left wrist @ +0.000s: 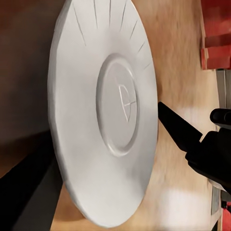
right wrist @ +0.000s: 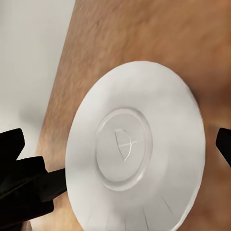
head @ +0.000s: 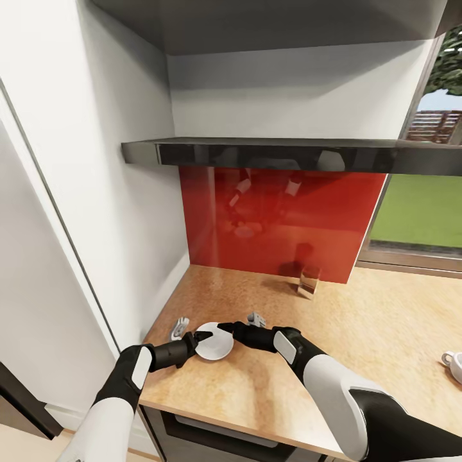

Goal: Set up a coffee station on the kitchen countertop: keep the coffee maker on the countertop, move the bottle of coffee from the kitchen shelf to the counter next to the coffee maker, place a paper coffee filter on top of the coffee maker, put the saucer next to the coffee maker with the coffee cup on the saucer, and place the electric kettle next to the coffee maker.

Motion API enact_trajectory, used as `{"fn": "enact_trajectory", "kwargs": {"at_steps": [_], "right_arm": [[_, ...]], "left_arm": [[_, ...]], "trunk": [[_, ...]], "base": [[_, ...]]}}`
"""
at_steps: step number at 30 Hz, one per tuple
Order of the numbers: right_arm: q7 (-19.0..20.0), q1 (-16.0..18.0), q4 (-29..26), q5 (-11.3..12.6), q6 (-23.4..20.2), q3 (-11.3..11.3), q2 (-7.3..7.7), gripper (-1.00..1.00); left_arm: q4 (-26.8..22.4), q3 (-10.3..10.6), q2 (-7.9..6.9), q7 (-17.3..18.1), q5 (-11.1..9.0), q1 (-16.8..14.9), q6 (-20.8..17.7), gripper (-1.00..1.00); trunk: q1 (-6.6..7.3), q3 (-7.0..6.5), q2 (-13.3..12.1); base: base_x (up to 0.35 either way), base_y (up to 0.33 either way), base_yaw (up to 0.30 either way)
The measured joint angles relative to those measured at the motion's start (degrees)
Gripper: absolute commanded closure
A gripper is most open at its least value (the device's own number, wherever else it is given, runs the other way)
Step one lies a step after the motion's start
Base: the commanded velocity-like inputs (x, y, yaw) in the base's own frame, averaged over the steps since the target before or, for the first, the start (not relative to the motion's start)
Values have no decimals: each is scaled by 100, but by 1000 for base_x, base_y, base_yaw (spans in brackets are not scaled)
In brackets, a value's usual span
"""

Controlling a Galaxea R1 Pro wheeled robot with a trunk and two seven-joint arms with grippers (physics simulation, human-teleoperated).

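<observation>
Near worktop's front-left corner: round white ceramic saucer [head: 213, 342], tilted on edge, above speckled tan worktop [head: 359, 359]. Left gripper [head: 190, 342]: black fingers closed on saucer rim. Right gripper [head: 226, 329]: fingers spread, at saucer's opposite rim; contact unclear. White coffee cup [head: 454, 364] at worktop's right edge. Clear glass jar [head: 309, 281] by red backsplash [head: 282, 218].

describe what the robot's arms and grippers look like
Both arms have white shells on the upper segments and black forearms with a pale grey panel near each wrist. The left gripper and right gripper are black, with slim, tapered black fingers.
</observation>
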State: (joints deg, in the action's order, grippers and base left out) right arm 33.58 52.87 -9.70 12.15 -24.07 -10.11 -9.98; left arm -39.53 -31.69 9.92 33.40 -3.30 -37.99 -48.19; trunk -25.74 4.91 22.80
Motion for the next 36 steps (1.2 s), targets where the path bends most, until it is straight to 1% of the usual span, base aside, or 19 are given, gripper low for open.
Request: {"fn": "enact_trajectory", "kwargs": {"at_steps": [28, 36], "right_arm": [[2, 0, 0, 8, 1, -17, 0, -100], [2, 0, 0, 7, 1, -16, 0, -100]], "left_arm": [[1, 9, -5, 7, 3, 0, -16, -100], [1, 17, -5, 4, 9, 2, -18, -100]], "trunk": [[0, 0, 0], [0, 0, 0]], "base": [[0, 15, 0], [60, 14, 0]]}}
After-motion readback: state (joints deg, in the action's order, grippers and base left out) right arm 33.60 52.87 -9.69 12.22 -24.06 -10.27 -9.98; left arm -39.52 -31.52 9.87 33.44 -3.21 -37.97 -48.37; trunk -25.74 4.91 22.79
